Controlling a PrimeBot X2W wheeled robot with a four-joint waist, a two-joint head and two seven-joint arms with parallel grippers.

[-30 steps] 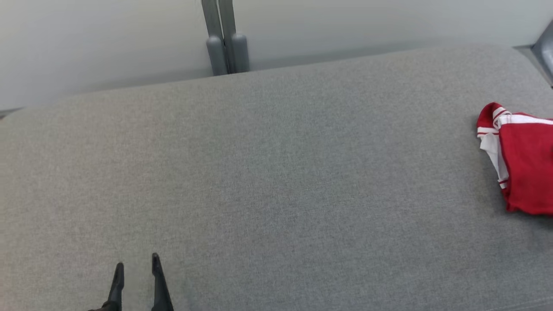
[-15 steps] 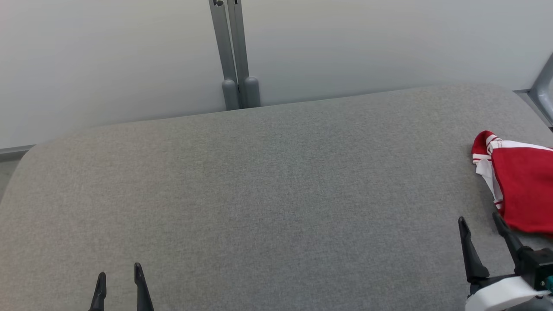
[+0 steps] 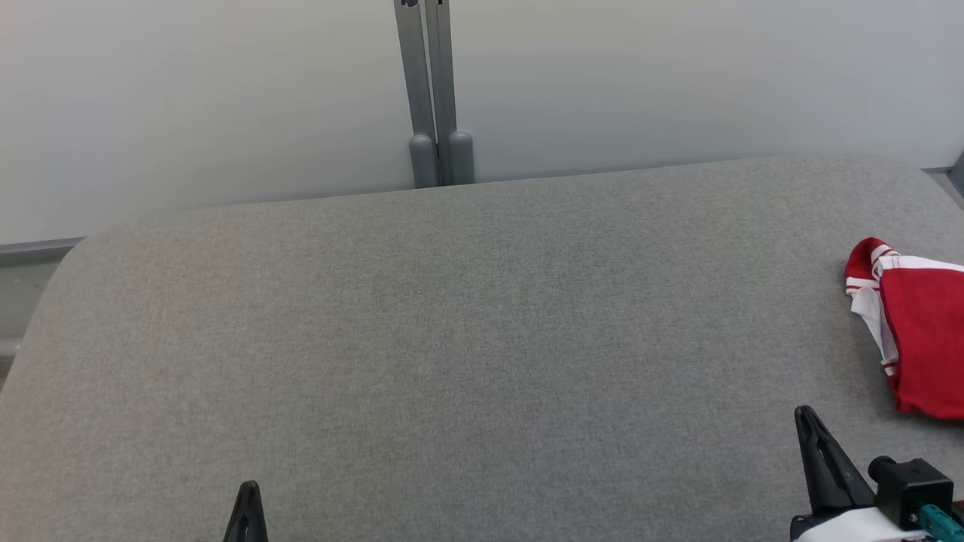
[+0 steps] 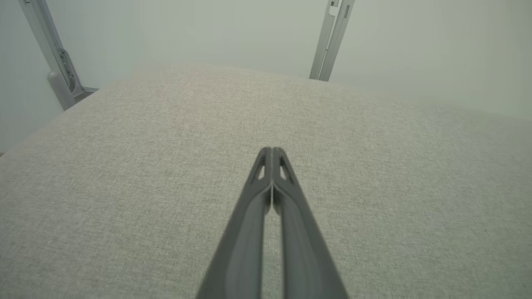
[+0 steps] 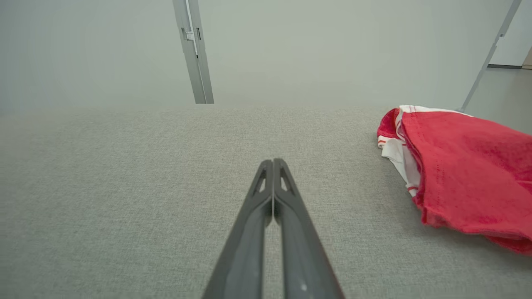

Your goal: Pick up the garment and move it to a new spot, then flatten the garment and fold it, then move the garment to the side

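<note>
The garment (image 3: 919,339) is a red piece with white trim, lying folded at the right edge of the grey padded table (image 3: 482,339). In the right wrist view the garment (image 5: 465,174) lies to the right of my fingers, apart from them. My right gripper (image 3: 807,416) is at the lower right of the head view, shut and empty, short of the garment. In its own view the right gripper (image 5: 273,161) has both tips pressed together. My left gripper (image 3: 248,489) peeks in at the bottom left, and in its wrist view the left gripper (image 4: 272,149) is shut on nothing above bare cloth.
A grey metal post (image 3: 433,90) stands against the pale wall behind the table's far edge. A second post (image 4: 54,58) shows at the left in the left wrist view. The table's left corner is rounded.
Both grippers have gone from open to shut. The head camera has tilted up and shifted, and the right gripper has moved into view at the lower right; the garment lies where it was.
</note>
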